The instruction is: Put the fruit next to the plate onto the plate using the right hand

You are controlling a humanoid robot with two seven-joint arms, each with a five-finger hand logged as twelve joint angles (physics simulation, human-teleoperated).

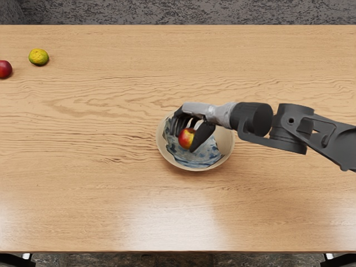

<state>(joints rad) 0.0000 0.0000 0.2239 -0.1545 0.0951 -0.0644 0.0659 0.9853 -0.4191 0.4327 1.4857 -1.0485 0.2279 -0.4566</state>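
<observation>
The right robot hand (192, 121) was over the plate (227, 146). Its fingers were curled round a small apple (186, 137). The apple was red with a yellow patch. It sat between the fingers on one side and the thumb on the other, low over the middle of the plate. I could not tell if it was touching the plate yet.

The plate was deep and cream, with blue marks inside. It stood on the wooden surface (111, 194).

The apple looked hard, round and smooth, and probably not heavy. A round, smooth thing can slip or roll, so the best place to hold it is across its fat middle, as the hand did. It should be let go low down and gently, as the plate looked like it could chip. Its high sides should stop the apple rolling off.

Far off in the back left corner lay a yellow-green fruit (39, 57) and a red fruit (4, 69).
</observation>
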